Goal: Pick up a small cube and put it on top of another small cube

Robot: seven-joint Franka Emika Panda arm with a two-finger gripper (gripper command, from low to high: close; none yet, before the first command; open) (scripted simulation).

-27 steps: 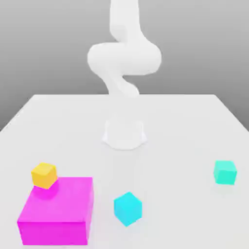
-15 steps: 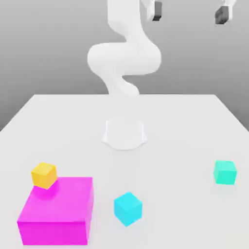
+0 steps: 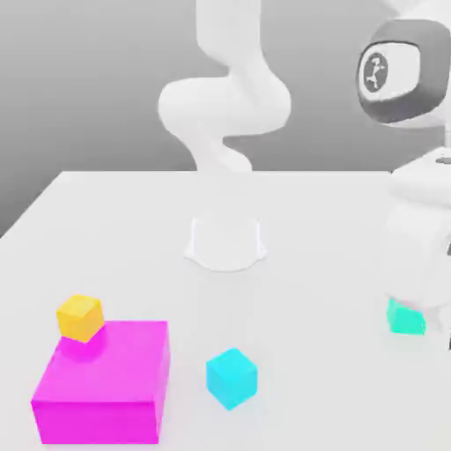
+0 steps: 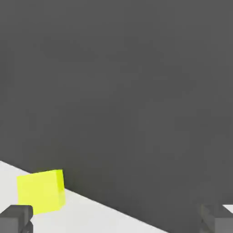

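The bright cyan cube (image 3: 232,379) rests on the smooth white table (image 3: 299,308), just beside the low magenta rectangular block (image 3: 106,365). The small orange-yellow cube (image 3: 80,318) sits tilted at the block's far-left corner in the exterior view. The small turquoise-green cube (image 3: 405,318) stands partly hidden behind the white arm's gripper (image 4: 116,219), its fingers spread apart. A yellow cube (image 4: 40,192) lies near one fingertip in the hand view.

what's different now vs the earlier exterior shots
The arm has come down at the exterior view's right, its hand end now in front of part of the green cube, which was in full sight before. No cube in the exterior view has been picked up. The yellow-orange cube, magenta block and cyan cube stayed as they were.
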